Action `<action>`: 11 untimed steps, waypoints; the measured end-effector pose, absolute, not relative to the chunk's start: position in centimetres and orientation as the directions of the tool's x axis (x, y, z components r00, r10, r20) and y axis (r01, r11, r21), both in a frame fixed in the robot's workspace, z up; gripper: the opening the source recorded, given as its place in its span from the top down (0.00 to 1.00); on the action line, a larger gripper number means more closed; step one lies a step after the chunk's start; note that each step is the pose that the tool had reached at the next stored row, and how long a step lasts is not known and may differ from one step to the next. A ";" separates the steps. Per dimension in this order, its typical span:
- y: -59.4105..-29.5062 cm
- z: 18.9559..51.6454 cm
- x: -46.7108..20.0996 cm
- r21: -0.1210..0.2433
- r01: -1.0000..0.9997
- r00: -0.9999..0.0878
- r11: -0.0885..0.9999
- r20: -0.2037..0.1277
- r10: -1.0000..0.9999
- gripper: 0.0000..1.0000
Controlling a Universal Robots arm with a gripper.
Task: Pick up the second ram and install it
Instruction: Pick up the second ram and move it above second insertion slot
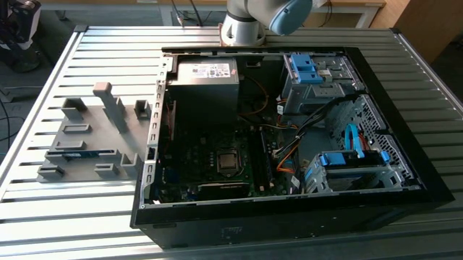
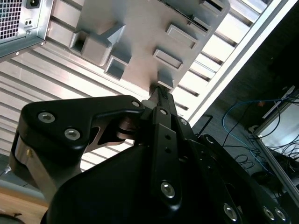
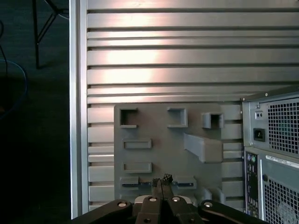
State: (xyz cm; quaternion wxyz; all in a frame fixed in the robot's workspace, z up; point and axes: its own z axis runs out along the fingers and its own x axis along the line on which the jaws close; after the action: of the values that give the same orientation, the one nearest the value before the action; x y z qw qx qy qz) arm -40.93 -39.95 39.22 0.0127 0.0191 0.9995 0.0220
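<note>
The second ram is a thin blue-teal stick standing on edge in a slot of the grey holder plate, at the exterior view's left of the open computer case. In the first wrist view it shows as a thin dark strip in the plate's slot. My gripper hangs well above the plate, over that slot, its two fingertips together with nothing between them. In the second wrist view the gripper points at the plate's edge, clear of it.
Several grey holder blocks rise from the plate. The case stands on a slatted metal table; the grey power supply and blue drive brackets sit inside. The table edge runs beside the plate. The arm's base stands behind the case.
</note>
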 end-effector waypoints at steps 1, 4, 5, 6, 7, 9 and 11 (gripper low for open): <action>-40.0 39.2 -40.9 0.044 0.029 -0.999 0.999 -0.025 0.030 0.89; -40.0 39.2 -40.9 0.044 -0.003 -1.000 0.999 -0.024 -0.002 0.89; -40.0 39.2 -41.0 0.044 -0.014 -1.000 0.999 -0.024 -0.013 0.89; -40.0 39.2 -41.0 0.044 -0.023 -0.999 0.999 -0.024 -0.022 0.89; -40.0 39.2 -41.0 0.044 -0.031 -0.999 0.999 -0.024 -0.030 0.89; -40.0 39.2 -41.0 0.044 -0.041 -0.999 0.998 -0.024 -0.040 0.89; -40.0 39.2 -41.0 0.044 -0.048 -0.999 0.998 -0.024 -0.047 0.89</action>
State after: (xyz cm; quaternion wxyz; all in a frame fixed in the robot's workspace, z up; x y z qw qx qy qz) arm -41.02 -39.99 39.23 0.0117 -0.0237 0.9994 0.0223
